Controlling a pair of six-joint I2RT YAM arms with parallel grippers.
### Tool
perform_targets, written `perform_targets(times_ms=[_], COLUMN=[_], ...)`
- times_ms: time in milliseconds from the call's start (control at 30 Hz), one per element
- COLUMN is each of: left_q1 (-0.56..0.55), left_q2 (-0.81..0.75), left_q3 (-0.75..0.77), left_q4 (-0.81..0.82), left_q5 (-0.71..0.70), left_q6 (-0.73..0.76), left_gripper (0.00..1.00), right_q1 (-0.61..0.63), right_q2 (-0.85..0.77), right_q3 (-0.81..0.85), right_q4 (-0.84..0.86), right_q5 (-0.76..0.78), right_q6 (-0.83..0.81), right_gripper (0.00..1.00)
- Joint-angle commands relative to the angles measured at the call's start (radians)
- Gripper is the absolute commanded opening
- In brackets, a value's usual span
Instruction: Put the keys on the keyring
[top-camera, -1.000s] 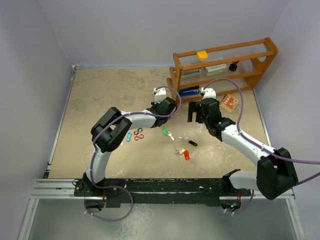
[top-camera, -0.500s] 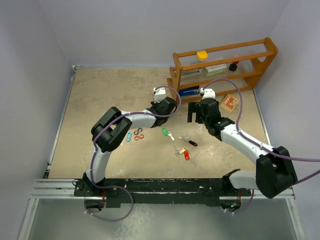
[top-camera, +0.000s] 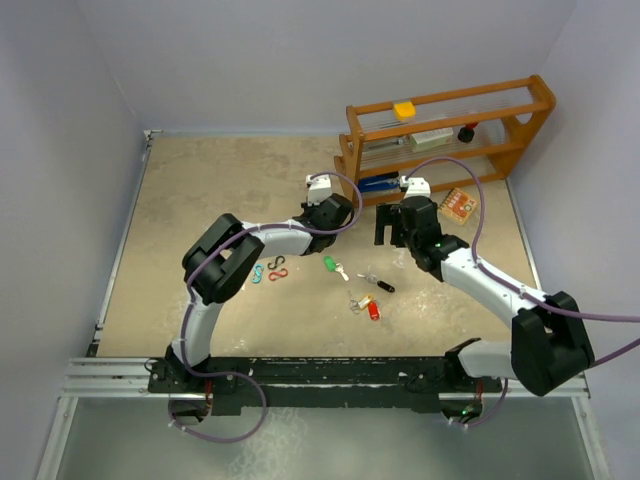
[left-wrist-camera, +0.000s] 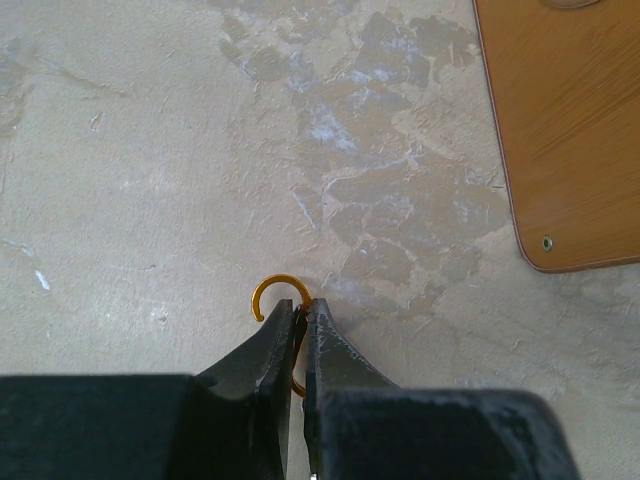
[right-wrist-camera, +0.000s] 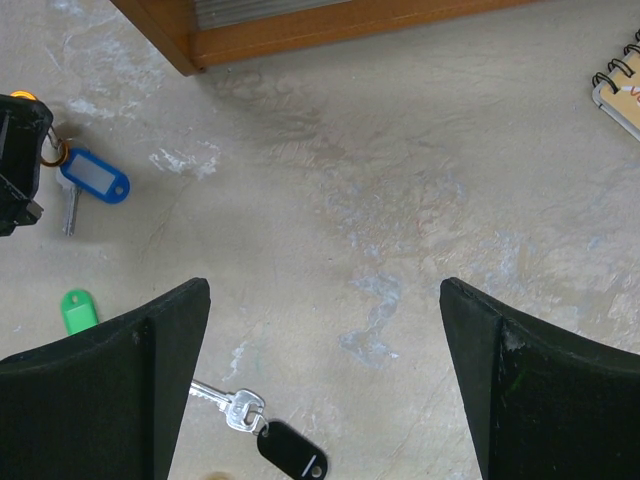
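Inventory of my work surface, a sand-coloured table (top-camera: 200, 200):

1. My left gripper (left-wrist-camera: 302, 308): fingers pressed together, pinching the keyring (left-wrist-camera: 280, 278). This is a thin gold S-shaped clip, and its free arc sticks out past my fingertips, low over the table.
2. My right gripper (right-wrist-camera: 325, 290): jaws spread wide and holding nothing, hovering above bare table just right of my left gripper.
3. Blue key (right-wrist-camera: 97, 177): in my right wrist view, its tag end meets the keyring at my left fingers and its silver blade points away. I cannot tell whether it is threaded on.
4. Green key (top-camera: 330, 264): lying loose on the table, on the near side of my left gripper.
5. Black key (top-camera: 384, 286): lying loose on the near side of my right gripper, silver blade towards the green key.
6. Red key (top-camera: 374, 312): nearer my bases, with a yellow key (top-camera: 363, 300) just beside it.
7. S-clips (top-camera: 268, 270): small coloured hooks grouped by my left elbow, well apart from the keys.
8. Wooden rack (top-camera: 450, 130): far right of the table.
9. Notebook (top-camera: 458, 204): orange, spiral-bound, in front of the rack.
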Motion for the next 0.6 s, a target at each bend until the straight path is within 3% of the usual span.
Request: perform_targets(times_ms=[0, 567], left_q1=[0.008, 0.007], left_q2=[-0.038, -0.177], left_q3=[0.019, -0.049], left_q4=[0.037, 0.083], left_q5=[-0.036, -0.081], left_q6=[0.014, 0.055], left_gripper=[0.0, 0.0], right_q1=[-0.007, -0.008], right_q2=[0.0, 0.004], right_q3=[0.003, 0.002], right_q4=[0.031, 0.031], right_q5=[-0.006, -0.004], right_q6=[0.008, 0.008], right_gripper=[1.0, 1.0])
